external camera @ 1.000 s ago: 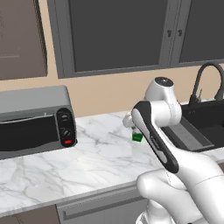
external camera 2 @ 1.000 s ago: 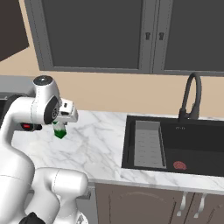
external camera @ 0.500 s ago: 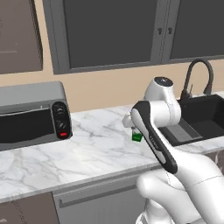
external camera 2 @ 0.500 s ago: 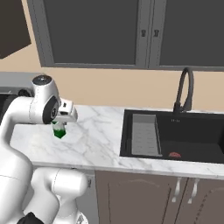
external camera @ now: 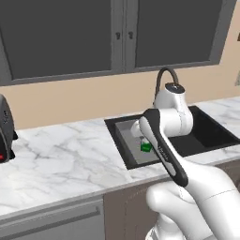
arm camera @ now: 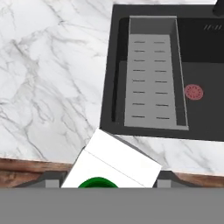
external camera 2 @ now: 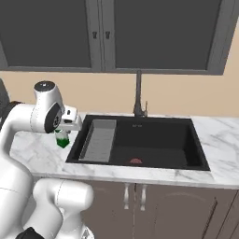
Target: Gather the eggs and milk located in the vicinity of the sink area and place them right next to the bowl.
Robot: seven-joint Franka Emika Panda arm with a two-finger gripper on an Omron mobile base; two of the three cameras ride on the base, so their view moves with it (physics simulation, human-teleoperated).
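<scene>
Desk (arm camera: 52, 65): polished white-grey veined marble. Sink (arm camera: 201, 105): matt black; grey ridged insert (arm camera: 153, 74). Milk (arm camera: 116, 164): smooth white carton, green cap.

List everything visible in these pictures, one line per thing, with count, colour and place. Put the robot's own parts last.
Small white milk carton with green top: one, white and green, held in the pincer above the counter's front edge, left of the sink.
Large black rectangular sink: one, black, set in the counter.
Grey slotted tray: one, grey, in the sink's left part.
Flat red round drain: one, red, on the sink floor.
Tall black curved faucet: one, black, behind the sink.
White marble counter: one, white with grey veins, around the sink.
Dark grey wall cabinets: grey, above the counter.
Pincer: one, closed on the carton.
</scene>
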